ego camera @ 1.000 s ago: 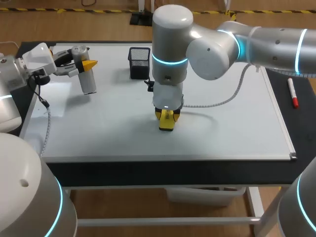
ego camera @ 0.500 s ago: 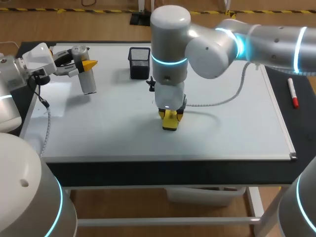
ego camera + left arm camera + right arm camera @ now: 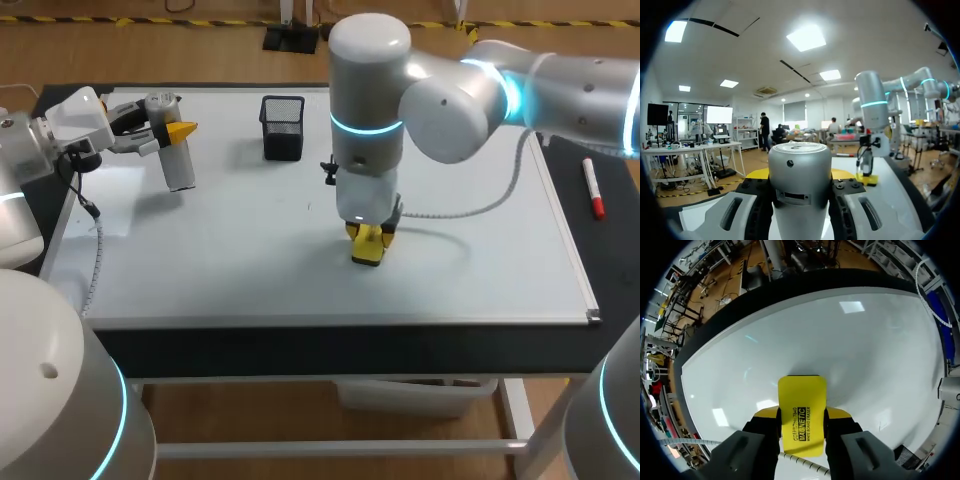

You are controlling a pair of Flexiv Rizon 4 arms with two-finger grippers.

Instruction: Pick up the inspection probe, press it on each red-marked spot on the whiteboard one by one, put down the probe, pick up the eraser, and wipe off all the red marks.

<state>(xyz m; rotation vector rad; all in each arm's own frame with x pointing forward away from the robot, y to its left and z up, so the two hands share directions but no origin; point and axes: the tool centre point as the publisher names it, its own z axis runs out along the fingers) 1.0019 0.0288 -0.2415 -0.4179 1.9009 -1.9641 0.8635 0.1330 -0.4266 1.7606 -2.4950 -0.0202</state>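
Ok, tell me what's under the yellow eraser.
The whiteboard: bare white shows all around the eraser, which the right fingers hold. The patch directly beneath it is covered, so any mark there can't be seen.

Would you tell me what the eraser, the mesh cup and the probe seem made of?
Eraser: smooth yellow plastic shell, probably, given its even sheen. Mesh cup: black wire mesh, likely metal, with a see-through grid. Inspection probe: matte silver-grey, metal or painted plastic; cannot tell.
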